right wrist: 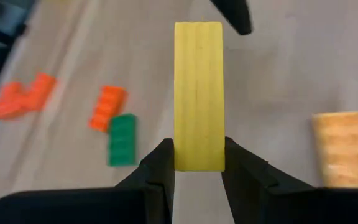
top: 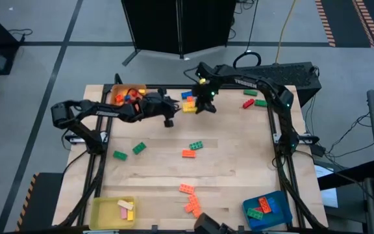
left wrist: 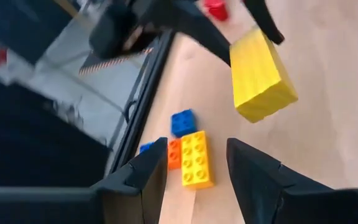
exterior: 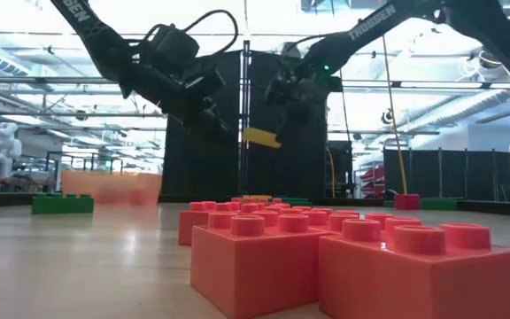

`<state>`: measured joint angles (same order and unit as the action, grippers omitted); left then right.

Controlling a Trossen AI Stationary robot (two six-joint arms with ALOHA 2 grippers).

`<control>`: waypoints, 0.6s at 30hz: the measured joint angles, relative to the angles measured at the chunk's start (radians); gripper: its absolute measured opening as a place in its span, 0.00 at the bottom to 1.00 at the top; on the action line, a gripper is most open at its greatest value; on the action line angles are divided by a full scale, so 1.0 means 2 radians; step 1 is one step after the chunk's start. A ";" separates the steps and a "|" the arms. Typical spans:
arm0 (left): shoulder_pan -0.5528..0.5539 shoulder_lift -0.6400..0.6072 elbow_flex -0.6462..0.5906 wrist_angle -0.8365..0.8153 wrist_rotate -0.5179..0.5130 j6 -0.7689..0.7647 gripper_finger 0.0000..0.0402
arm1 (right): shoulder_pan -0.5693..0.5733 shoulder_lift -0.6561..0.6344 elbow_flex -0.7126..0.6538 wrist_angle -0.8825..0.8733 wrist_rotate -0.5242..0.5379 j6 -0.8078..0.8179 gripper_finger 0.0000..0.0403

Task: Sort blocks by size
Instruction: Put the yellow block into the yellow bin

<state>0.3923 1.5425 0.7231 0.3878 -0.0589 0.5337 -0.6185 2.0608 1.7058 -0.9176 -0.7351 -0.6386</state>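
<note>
My right gripper (right wrist: 197,143) is shut on a yellow block (right wrist: 197,93) and holds it in the air over the table's far middle; the same block shows in the low view (exterior: 261,137) and in the left wrist view (left wrist: 260,74). My left gripper (left wrist: 196,143) hovers open just left of it (top: 173,107), with nothing between its fingers. Below, a blue block (left wrist: 183,121), an orange block (left wrist: 174,152) and a yellow block (left wrist: 196,158) lie flat together by the far edge. My right gripper pinches the yellow block between its two fingers, one on each long side at the end nearest the wrist (right wrist: 197,158). The fingers slant downward and run along the block, which sticks out past the fingertips. It is lifted clear of the table and tilted.
An orange tray (top: 117,96) with blocks stands at the far left, a yellow tray (top: 102,209) at the near left, a blue tray (top: 283,207) at the near right. Loose green, orange and red blocks (top: 195,145) lie scattered over the middle, near middle and far right.
</note>
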 joint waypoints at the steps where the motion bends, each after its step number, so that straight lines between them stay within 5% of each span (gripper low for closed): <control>1: -0.007 0.000 0.000 0.001 0.000 0.017 0.41 | 0.001 -0.007 -0.016 0.005 -0.012 0.002 0.23; 6: -0.040 0.000 0.000 0.002 0.001 0.082 0.41 | 0.009 -0.045 -0.089 0.057 -0.069 0.018 0.23; 18: -0.093 0.000 0.000 0.063 0.017 0.121 0.41 | 0.029 -0.083 -0.148 0.122 -0.080 0.077 0.23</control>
<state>0.2060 1.5425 0.7223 0.5134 -0.0257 0.7764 -0.5596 1.8938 1.4090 -0.6738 -0.8960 -0.4849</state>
